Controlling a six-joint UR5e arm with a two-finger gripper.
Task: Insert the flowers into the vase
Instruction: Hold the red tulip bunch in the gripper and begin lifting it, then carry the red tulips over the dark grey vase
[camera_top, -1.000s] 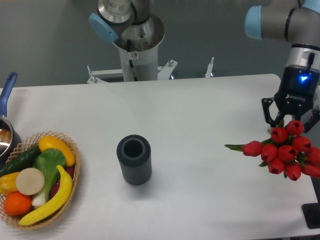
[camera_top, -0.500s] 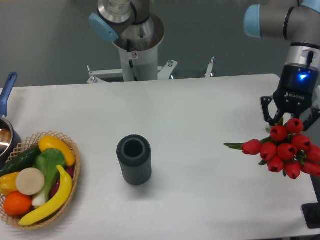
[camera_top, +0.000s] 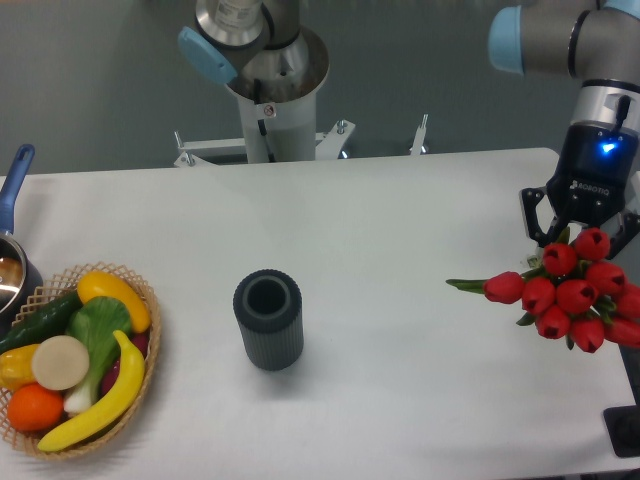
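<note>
The flowers, a bunch of red tulip buds with green stems and leaves, hang at the table's right edge, with one bud and a leaf poking left. My gripper reaches at a slant into the bunch and is shut on it; its dark fingers flank the upper buds, and the tips are hidden behind them. The vase, dark grey, ribbed and cylindrical, stands upright left of the table's centre with its round mouth open. It is far to the left of the gripper.
A wicker basket of fruit and vegetables sits at the front left. A blue-handled pot pokes in at the left edge. The arm's base column stands behind the table. A dark object sits at the lower right corner.
The gripper and the flowers have risen slightly together. The vase and basket have not moved.
</note>
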